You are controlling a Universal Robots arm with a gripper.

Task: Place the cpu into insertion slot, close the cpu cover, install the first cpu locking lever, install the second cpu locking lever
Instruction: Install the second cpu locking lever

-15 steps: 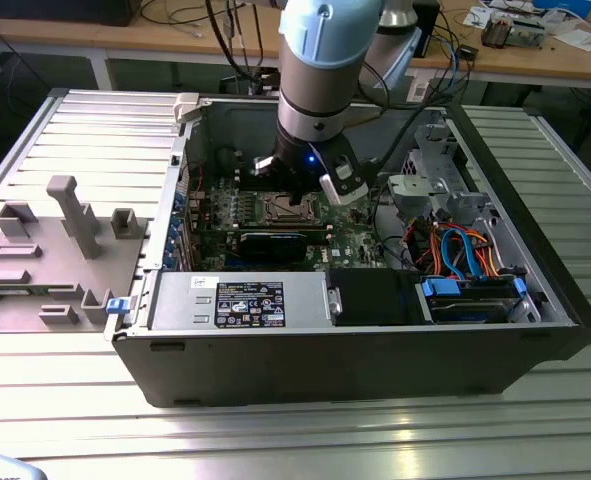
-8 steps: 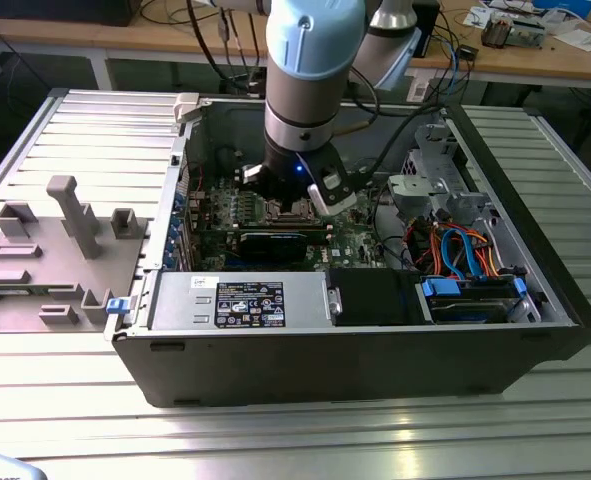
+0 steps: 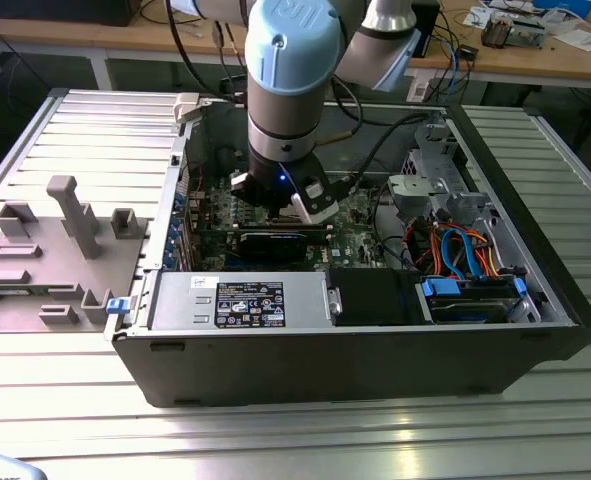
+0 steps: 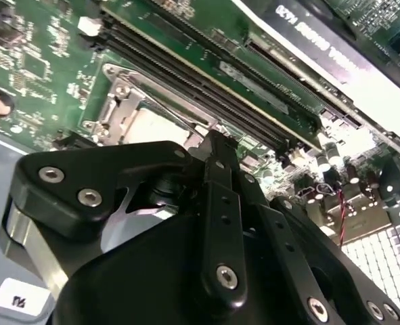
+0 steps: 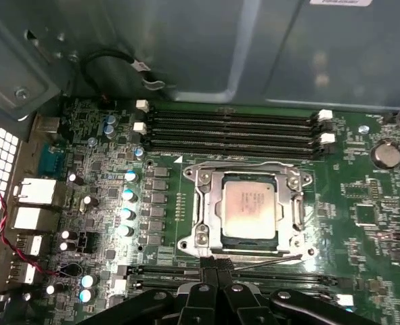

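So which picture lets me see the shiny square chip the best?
The first wrist view: there the cpu faces the camera, lying flat inside the cpu cover on the green board. In the second wrist view the gripper hides most of it, leaving a pale corner. In the exterior view the arm stands over that spot.

cpu (image 5: 248,210): 1; cpu cover (image 5: 210,203): 1; memory slots (image 5: 230,134): more than 4

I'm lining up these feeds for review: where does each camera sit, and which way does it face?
Exterior view: off the arm, above, looking down into the open computer case; the arm shows.
First wrist view: on the arm, facing the cpu under its cpu cover; the gripper shows.
Second wrist view: on the arm, behind the gripper.
Both wrist views share cover and memory slots.
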